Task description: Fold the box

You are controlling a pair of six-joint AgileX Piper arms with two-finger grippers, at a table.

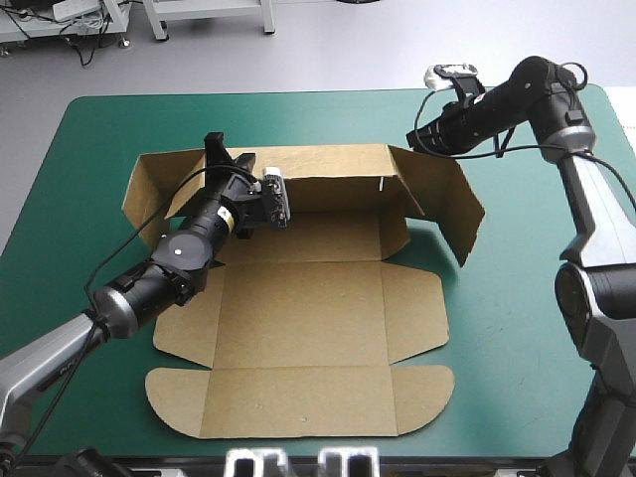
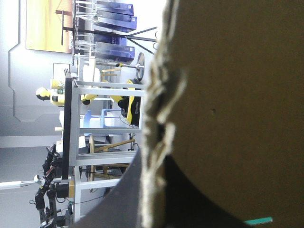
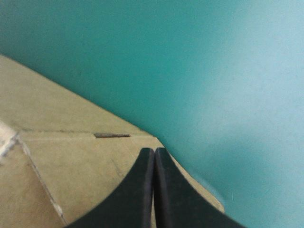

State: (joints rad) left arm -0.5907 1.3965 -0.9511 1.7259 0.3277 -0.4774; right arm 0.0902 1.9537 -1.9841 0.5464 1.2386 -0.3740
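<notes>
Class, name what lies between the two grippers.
The box: its raised far wall stretches between the left gripper and the right gripper, shown in the high view.

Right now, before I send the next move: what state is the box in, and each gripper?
box: partly folded; far wall and the flaps at both its ends raised, near panels and lid flat.
left gripper: shut on the box, at the far wall's top edge, near its left end.
right gripper: shut, holding nothing, tip by the right flap's far corner.
</notes>
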